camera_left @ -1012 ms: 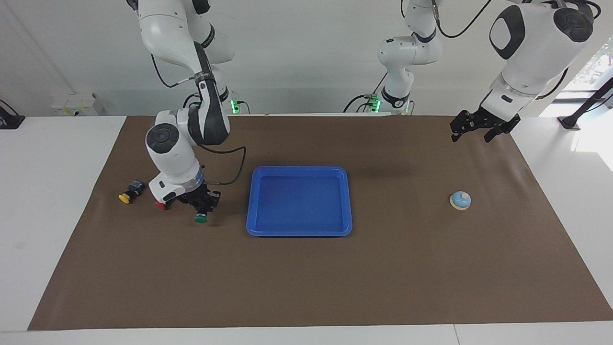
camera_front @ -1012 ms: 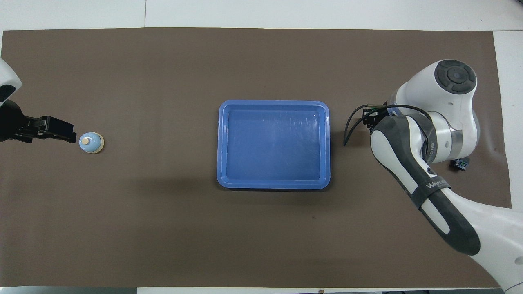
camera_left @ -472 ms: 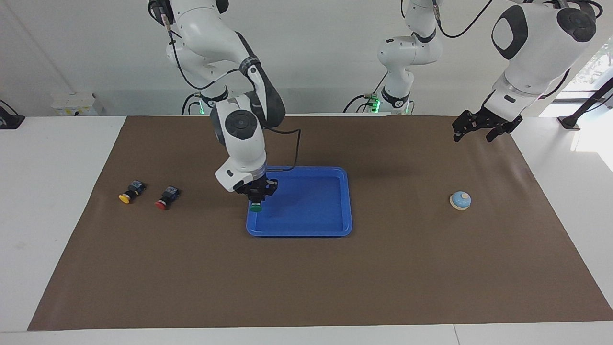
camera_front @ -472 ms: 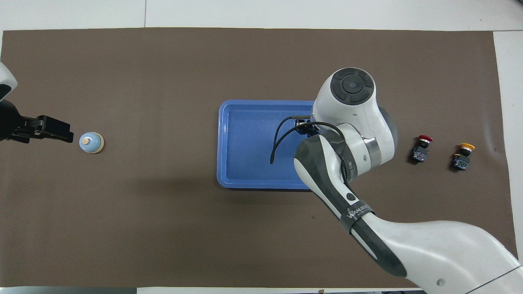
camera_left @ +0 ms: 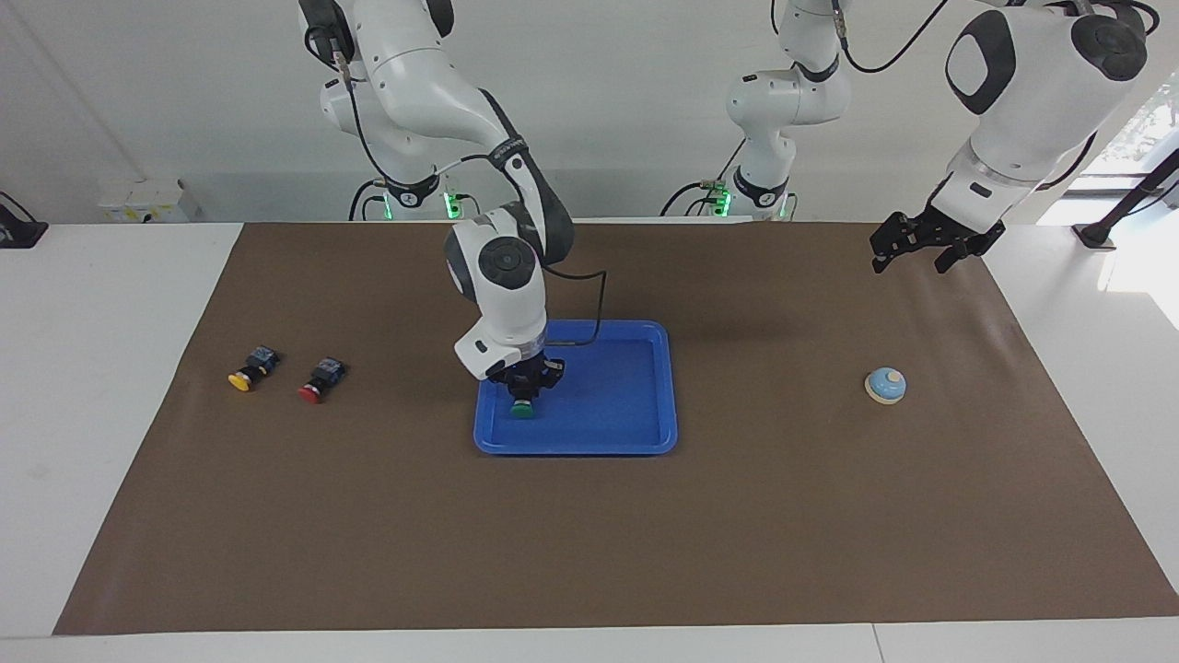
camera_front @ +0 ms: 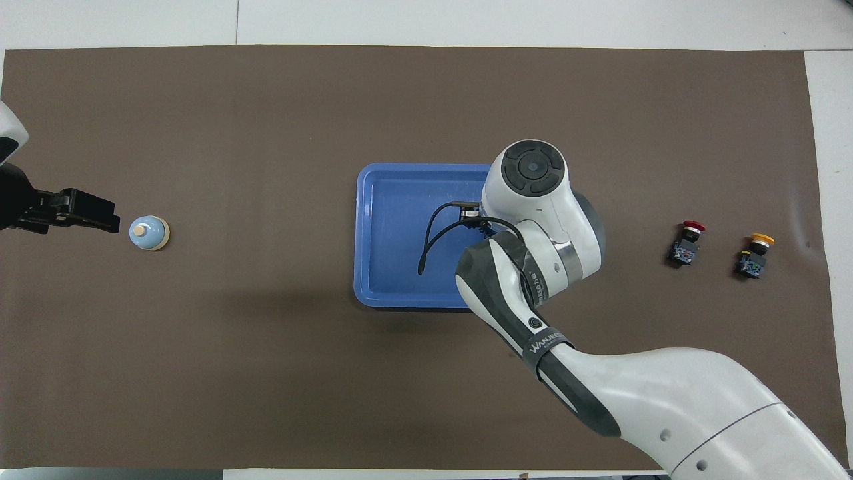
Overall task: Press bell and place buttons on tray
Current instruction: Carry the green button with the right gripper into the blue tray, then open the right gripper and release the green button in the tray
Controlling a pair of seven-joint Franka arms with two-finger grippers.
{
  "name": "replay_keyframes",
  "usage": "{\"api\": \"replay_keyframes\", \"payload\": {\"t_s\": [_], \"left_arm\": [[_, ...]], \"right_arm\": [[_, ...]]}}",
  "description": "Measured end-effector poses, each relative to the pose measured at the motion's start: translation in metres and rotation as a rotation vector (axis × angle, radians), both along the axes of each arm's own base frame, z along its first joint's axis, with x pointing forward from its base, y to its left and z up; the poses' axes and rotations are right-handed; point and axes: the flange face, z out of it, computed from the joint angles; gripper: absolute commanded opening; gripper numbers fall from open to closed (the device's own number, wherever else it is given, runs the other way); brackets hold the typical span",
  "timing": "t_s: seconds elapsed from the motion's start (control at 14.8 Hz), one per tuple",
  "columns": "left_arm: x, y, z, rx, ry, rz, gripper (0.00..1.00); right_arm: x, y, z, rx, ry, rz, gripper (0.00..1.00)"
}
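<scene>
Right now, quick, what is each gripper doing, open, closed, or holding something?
Left gripper: open, empty, raised near the bell.
Right gripper: shut on the green button, over the tray.

Bright blue tray (camera_left: 645, 440); green-capped button (camera_left: 522, 411) under the right gripper (camera_left: 524, 391); red button (camera_left: 320, 379), yellow button (camera_left: 250, 366); light-blue, cream-knobbed bell (camera_left: 885, 385); brown mat (camera_left: 589, 534)

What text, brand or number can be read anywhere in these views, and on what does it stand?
"WANJEE...", partly cut off by the band's curve: white letters on the dark band of the right arm, overhead view.
Nothing else readable: no print shows on the blue tray, the bell or the red button and yellow button.
</scene>
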Motion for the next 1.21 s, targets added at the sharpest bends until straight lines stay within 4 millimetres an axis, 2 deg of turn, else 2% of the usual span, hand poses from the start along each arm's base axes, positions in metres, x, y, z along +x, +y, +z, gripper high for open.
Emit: {"api": "replay_keyframes", "payload": {"t_s": [0.07,0.13,0.2,0.4,0.54,0.61,0.67,0.81,0.94,1.08,1.21], "left_arm": [[0.0,0.0,0.0,0.0,0.0,0.0,1.0],[0.0,0.0,0.0,0.0,0.0,0.0,1.0],[0.0,0.0,0.0,0.0,0.0,0.0,1.0],[0.0,0.0,0.0,0.0,0.0,0.0,1.0],[0.0,0.0,0.0,0.0,0.0,0.0,1.0],[0.0,0.0,0.0,0.0,0.0,0.0,1.0],[0.0,0.0,0.0,0.0,0.0,0.0,1.0],[0.0,0.0,0.0,0.0,0.0,0.0,1.0],[0.0,0.0,0.0,0.0,0.0,0.0,1.0],[0.0,0.0,0.0,0.0,0.0,0.0,1.0],[0.0,0.0,0.0,0.0,0.0,0.0,1.0]], "right_arm": [[-0.002,0.0,-0.003,-0.001,0.001,-0.001,0.0],[-0.002,0.0,-0.004,0.0,0.0,-0.007,0.32],[-0.002,0.0,-0.003,0.0,-0.002,-0.021,0.99],[0.0,-0.002,0.004,0.001,-0.009,-0.06,1.0],[0.006,-0.013,0.024,-0.005,-0.008,-0.084,1.0],[0.01,-0.025,0.042,-0.011,-0.001,-0.104,1.0],[0.016,-0.042,0.062,-0.017,0.006,-0.129,1.0],[0.025,-0.089,0.103,-0.018,0.01,-0.155,1.0],[0.029,-0.142,0.129,-0.018,0.017,-0.171,1.0],[0.031,-0.19,0.134,-0.021,0.035,-0.218,1.0],[0.03,-0.228,0.122,-0.025,0.065,-0.238,1.0]]}}
